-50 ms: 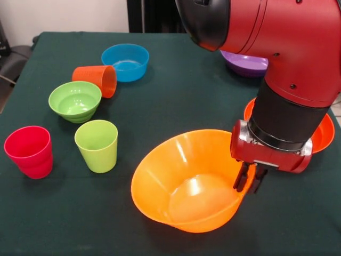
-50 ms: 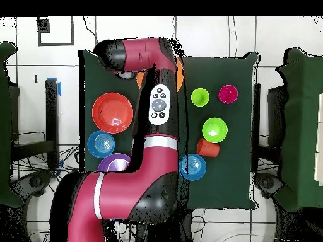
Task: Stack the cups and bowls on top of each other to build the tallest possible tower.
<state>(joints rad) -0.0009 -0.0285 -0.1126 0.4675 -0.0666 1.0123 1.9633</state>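
Pinching the yellow-orange bowl point(image 1: 186, 181) by its rim, the gripper point(image 1: 250, 182) seems partly closed; next, set it down as the base.

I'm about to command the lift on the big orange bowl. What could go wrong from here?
The fingers pinch only the thin rim of the tilted yellow-orange bowl, so it may swing or slip when raised. The red-orange bowl lies close behind the gripper and could get bumped. The orange cup lies on its side and could roll.
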